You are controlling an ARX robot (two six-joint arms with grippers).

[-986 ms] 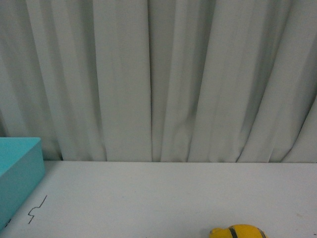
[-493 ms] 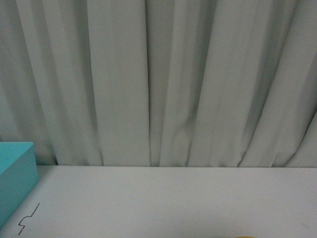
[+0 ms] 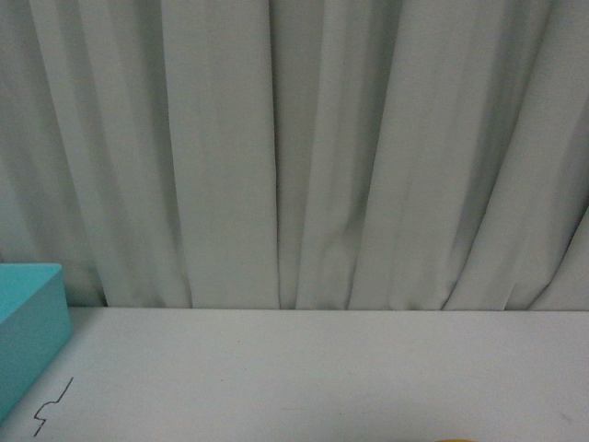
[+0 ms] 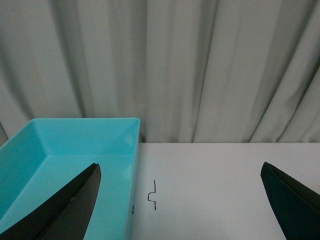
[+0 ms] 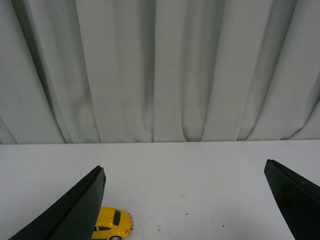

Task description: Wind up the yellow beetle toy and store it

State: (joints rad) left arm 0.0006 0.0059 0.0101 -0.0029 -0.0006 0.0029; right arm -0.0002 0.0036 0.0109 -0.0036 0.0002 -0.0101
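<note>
The yellow beetle toy (image 5: 112, 223) stands on the white table in the right wrist view, partly hidden behind one black finger (image 5: 75, 210). My right gripper (image 5: 185, 210) is open and empty above the table, the toy beside that finger. In the front view only a thin yellow sliver of the toy (image 3: 457, 440) shows at the bottom edge. My left gripper (image 4: 180, 210) is open and empty, one finger (image 4: 70, 207) over the turquoise bin (image 4: 55, 165).
The turquoise bin's corner (image 3: 28, 331) shows at the left of the front view. A small black squiggle mark (image 3: 52, 407) lies on the table beside it, also in the left wrist view (image 4: 152, 195). Grey curtain (image 3: 294, 147) hangs behind the table.
The front view has tilted up: a second ago the toy's yellow roof showed at the bottom right, now only a sliver does. Nothing has changed over the last half second.
</note>
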